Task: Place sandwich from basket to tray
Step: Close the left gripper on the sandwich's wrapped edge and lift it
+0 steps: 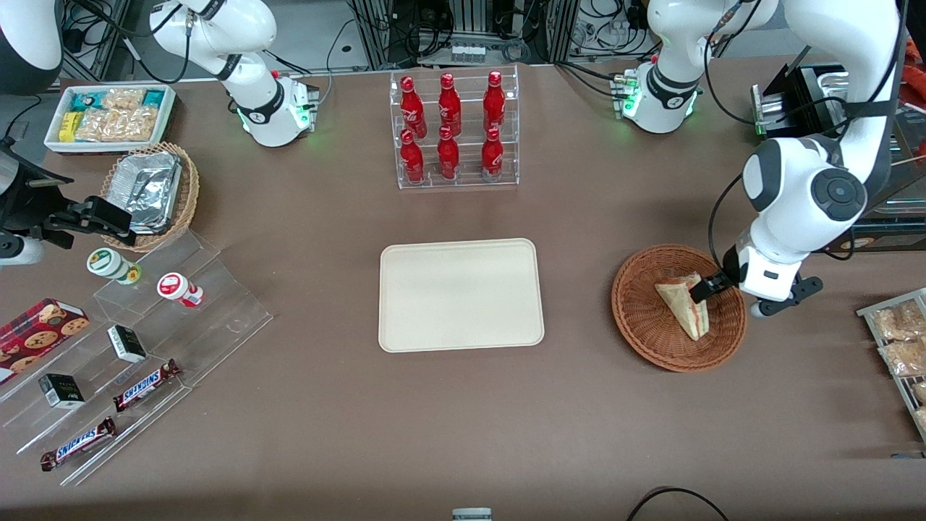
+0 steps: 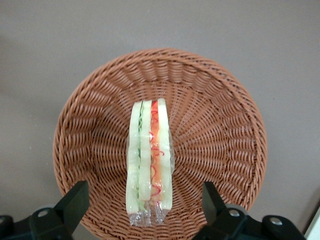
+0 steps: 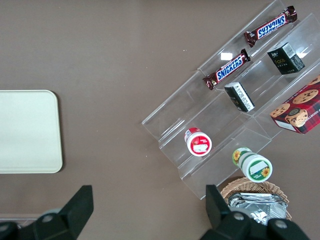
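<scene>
The sandwich (image 1: 684, 307) is a plastic-wrapped wedge of pale bread with red and green filling, lying in the round reddish-brown wicker basket (image 1: 640, 318) toward the working arm's end of the table. In the left wrist view the sandwich (image 2: 149, 161) lies along the middle of the basket (image 2: 220, 135). My gripper (image 1: 712, 287) hangs open high above the basket and the sandwich; its black fingers (image 2: 75, 200) stand apart well above the wedge without touching it. The cream tray (image 1: 461, 294) lies flat at the table's middle with nothing on it.
A clear rack of red bottles (image 1: 453, 129) stands farther from the front camera than the tray. Bagged snacks on a wire rack (image 1: 901, 340) lie at the working arm's end. A clear stepped shelf with candy bars and small boxes (image 1: 137, 362) sits toward the parked arm's end.
</scene>
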Tool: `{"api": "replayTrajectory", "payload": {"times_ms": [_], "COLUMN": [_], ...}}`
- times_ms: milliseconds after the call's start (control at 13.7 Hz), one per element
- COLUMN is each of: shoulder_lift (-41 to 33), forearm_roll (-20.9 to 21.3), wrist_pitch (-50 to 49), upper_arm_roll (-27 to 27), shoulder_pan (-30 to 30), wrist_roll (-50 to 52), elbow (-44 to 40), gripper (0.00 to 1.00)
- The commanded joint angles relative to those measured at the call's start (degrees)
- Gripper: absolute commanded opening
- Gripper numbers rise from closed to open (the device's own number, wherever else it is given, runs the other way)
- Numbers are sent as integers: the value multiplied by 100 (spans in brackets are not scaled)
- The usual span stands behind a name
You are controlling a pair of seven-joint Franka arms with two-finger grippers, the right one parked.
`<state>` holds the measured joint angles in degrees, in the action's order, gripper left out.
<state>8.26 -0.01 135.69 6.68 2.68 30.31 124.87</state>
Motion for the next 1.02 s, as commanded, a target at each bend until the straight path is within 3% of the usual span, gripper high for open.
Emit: {"api": "replayTrajectory", "payload": {"times_ms": [0, 951], "shoulder_lift": [-27, 746], "forearm_roll": [-34, -17], "wrist_pitch": [90, 423], "upper_arm_roll": [26, 61], "shoulder_pan": [-30, -48], "wrist_roll": [247, 247], "elbow": [126, 64], "gripper": [100, 100]}}
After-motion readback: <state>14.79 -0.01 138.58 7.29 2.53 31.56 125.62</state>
